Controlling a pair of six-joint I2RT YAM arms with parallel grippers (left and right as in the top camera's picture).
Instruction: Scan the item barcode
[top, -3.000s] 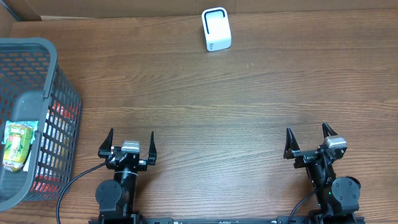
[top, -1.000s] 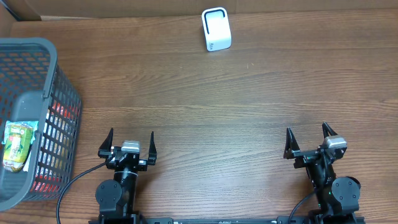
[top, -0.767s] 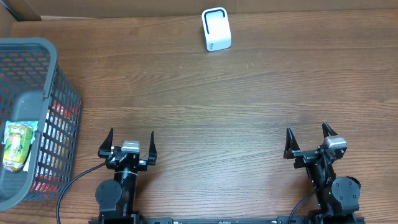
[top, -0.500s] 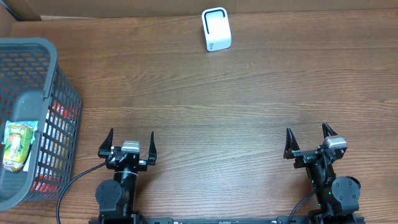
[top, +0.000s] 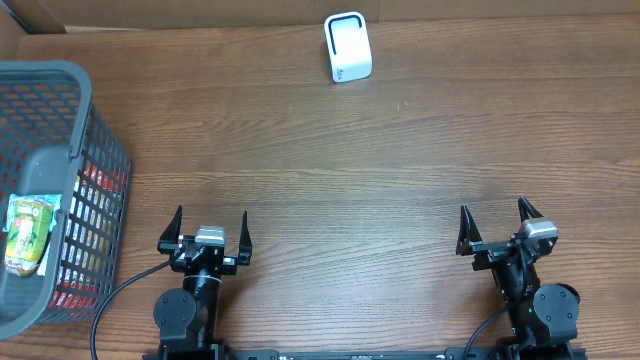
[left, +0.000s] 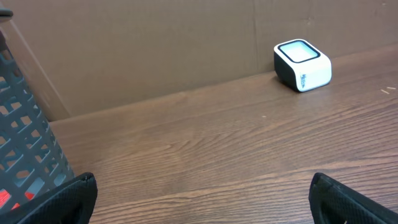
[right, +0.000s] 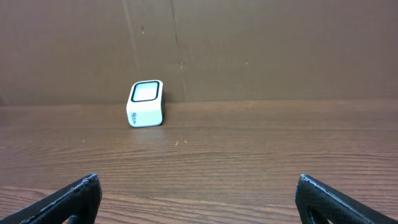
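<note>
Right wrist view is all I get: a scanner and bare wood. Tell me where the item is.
Observer: In a grey basket at the left edge of the table, outside your frame.
Operator: Describe the item.
Observer: A green-and-yellow packet, lying flat inside the basket.
Operator: Report the left pincer.
Observer: The left pincer is open and empty, to the right of the basket and not touching it.
</note>
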